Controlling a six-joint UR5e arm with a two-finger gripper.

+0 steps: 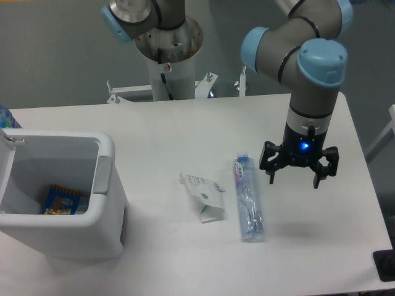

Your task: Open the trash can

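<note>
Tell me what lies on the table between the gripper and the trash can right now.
In the camera view, two things lie between the gripper and the trash can: a clear plastic bottle nearest the gripper, then a crumpled piece of white paper, both lying flat.

White boxy plastic trash can [92, 225] stands lid-open at counter [173, 129] left. Black pincer [294, 181], fingers spread, hangs beside clear plastic bottle [248, 198].

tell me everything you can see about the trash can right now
The trash can is a large white boxy bin, plastic by its look, with rounded corners and a grey push tab on its right rim. It stands upright on the table's left side, open at the top. A colourful packet lies inside. Nothing else touches it; the gripper is far right.
</note>
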